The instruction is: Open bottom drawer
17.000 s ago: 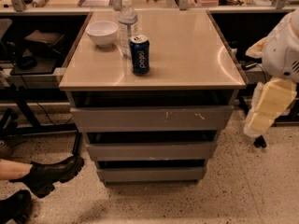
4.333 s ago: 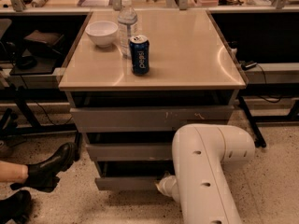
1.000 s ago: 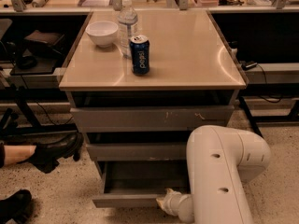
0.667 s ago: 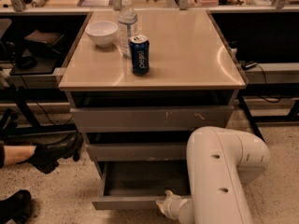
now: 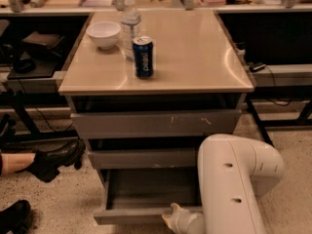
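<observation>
Carries a bowl [image 5: 103, 34], bottle [image 5: 130, 26] and can [image 5: 143, 57] on the tan table top [image 5: 195, 57], shows the bottom drawer [image 5: 131, 214] pulled out low over speckled floor [image 5: 63, 199], gripper [image 5: 174, 219] at its front edge, grip impossible to tell, black boot [image 5: 56, 158] at left.

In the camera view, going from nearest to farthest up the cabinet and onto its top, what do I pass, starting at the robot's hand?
hand at the open drawer's front edge → bottom drawer → middle drawer front → top drawer front → blue can → water bottle
</observation>
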Robot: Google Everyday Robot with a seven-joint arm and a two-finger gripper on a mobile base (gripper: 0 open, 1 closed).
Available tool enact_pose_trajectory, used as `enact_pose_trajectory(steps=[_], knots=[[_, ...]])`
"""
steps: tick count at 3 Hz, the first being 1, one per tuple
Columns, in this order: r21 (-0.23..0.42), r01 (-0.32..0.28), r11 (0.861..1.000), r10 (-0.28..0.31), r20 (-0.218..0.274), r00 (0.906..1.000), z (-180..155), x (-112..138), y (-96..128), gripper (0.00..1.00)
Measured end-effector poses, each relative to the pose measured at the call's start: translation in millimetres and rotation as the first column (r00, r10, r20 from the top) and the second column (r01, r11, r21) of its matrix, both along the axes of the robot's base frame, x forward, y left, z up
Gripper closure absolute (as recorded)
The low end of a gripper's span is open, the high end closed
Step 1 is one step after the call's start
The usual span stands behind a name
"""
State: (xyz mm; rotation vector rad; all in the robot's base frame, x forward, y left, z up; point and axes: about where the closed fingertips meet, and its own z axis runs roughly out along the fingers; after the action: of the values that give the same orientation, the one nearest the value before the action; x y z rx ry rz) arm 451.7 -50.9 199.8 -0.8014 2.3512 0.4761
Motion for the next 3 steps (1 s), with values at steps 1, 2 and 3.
enact_pose_trajectory(steps=[1,2,3], knots=[[0.0,0.0,1.0,0.0,0.0,1.0,5,0,0,1.0],[0.026,0.005,1.0,-0.006,0.031,0.9995,3,-24,-3,1.0],[0.027,0.005,1.0,-0.006,0.031,0.9995,9,-22,-3,1.0]])
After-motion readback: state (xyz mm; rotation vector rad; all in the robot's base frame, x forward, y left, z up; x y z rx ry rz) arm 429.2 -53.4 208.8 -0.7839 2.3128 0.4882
